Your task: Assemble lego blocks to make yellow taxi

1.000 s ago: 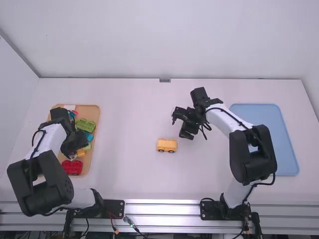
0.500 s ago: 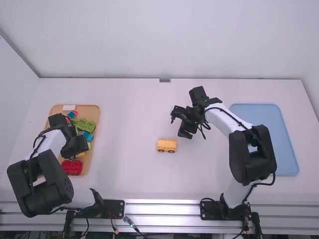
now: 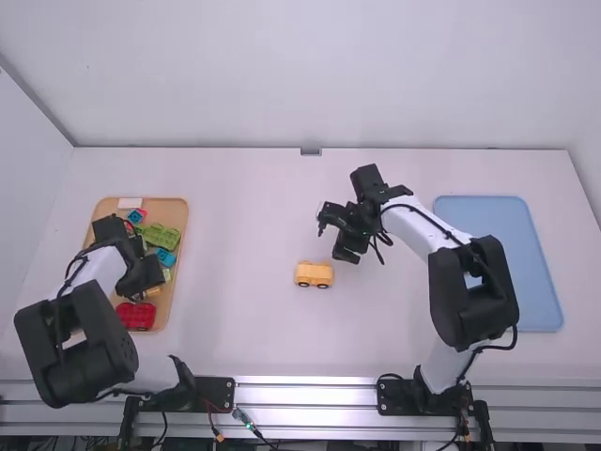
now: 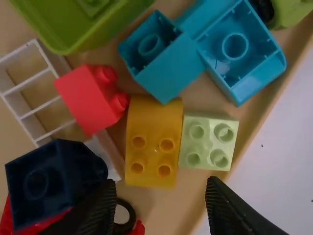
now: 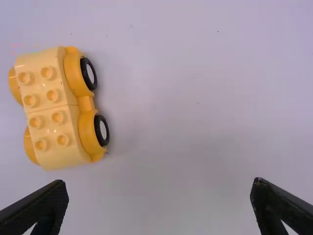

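Operator: State the position of the taxi assembly.
Technician: The yellow wheeled assembly (image 3: 314, 274) is on the desk (image 3: 235, 319), on the base side of the right tool (image 3: 333, 235) and slightly to its left, not touching it. Two pale yellow studded blocks (image 5: 53, 132) top it.
Operator: State the position of the orange-yellow block.
Technician: The orange-yellow block (image 4: 151, 154) lies in the tray (image 3: 178, 211), near the left tool (image 3: 138, 295), against a pale green block (image 4: 209, 142).
Operator: Report tool states.
Technician: Both tools: fingers spread, nothing pinched.
Operator: Report arm poses.
Technician: Left arm: elbow bent, wrist over the tray, tool directed down. Right arm: forearm extended away from its base and inward, tool above the desk.
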Controlling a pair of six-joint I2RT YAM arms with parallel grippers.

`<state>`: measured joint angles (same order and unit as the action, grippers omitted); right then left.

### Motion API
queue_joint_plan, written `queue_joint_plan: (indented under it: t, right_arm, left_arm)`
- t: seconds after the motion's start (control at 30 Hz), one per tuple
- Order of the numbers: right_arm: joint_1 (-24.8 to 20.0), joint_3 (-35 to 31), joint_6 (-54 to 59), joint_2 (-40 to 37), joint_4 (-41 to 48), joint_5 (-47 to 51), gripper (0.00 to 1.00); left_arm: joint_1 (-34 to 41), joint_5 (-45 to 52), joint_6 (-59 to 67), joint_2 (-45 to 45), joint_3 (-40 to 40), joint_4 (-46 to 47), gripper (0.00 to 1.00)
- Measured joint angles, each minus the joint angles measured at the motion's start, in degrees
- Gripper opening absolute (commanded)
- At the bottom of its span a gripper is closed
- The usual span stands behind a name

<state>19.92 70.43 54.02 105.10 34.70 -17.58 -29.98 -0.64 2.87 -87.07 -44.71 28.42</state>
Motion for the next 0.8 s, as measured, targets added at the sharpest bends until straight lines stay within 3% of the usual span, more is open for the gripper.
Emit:
queue_joint_plan:
  t: [0.27, 0.8]
  right_arm:
    - [0.00, 0.00, -0.07, 0.00, -0.02, 0.00, 0.99]
    - [0.00, 0.00, 0.07, -0.02, 0.00, -0.02, 0.99]
  left_arm:
    - [-0.92, 0.00, 0.26, -5.95, -0.02, -0.72, 0.47]
    - [-0.94, -1.42, 3.21, -7.76, -0.02, -2.38, 0.40]
